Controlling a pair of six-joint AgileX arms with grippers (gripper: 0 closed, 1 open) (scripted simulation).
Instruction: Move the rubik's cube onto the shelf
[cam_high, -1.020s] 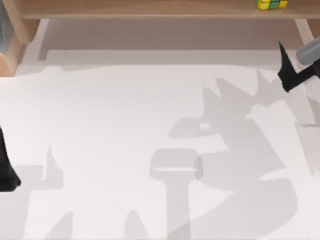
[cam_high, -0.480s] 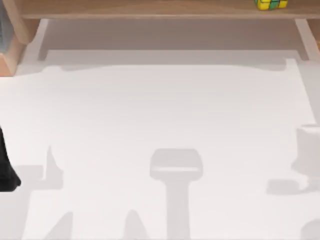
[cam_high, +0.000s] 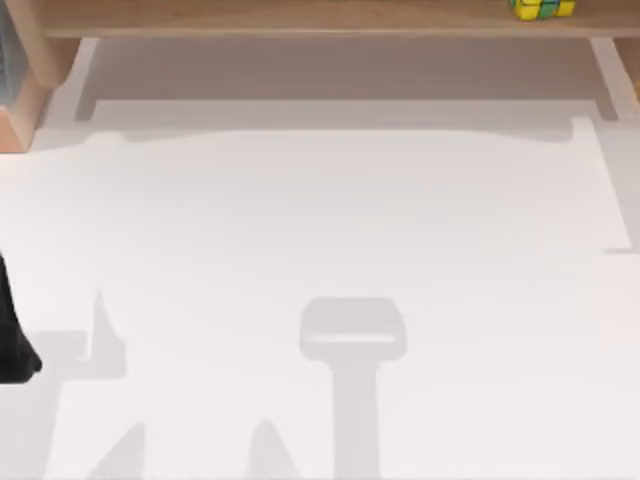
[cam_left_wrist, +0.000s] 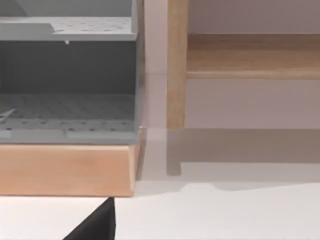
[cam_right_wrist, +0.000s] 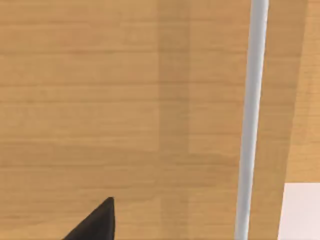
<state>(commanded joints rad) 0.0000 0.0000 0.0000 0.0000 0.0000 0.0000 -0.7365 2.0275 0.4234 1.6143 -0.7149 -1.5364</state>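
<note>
Up at the far edge of the table (cam_high: 320, 260) you'll find the cube (cam_high: 543, 8) resting on the shelf (cam_high: 300, 18), toward its right end, with nothing touching it. You see its yellow and green squares against the tan board, cut off by the top of the overhead view. The shelf runs nearly the whole width of the table, and its pale supports (cam_high: 608, 75) come down to the white surface on either side.

Your left gripper (cam_high: 12, 335) sits parked at the table's left edge, well apart from the cube; you get a dark sliver of it from above and one black fingertip (cam_left_wrist: 95, 226) in its wrist view, so you cannot tell how far it is open or whether it holds anything. That wrist view faces a grey rack (cam_left_wrist: 67, 75) on a wooden base, just beside a shelf upright.

Your right wrist view looks at tan wood grain crossed by a pale bar (cam_right_wrist: 251, 115), with one black fingertip (cam_right_wrist: 96, 222) at its edge; you cannot tell that hand's opening either.
</note>
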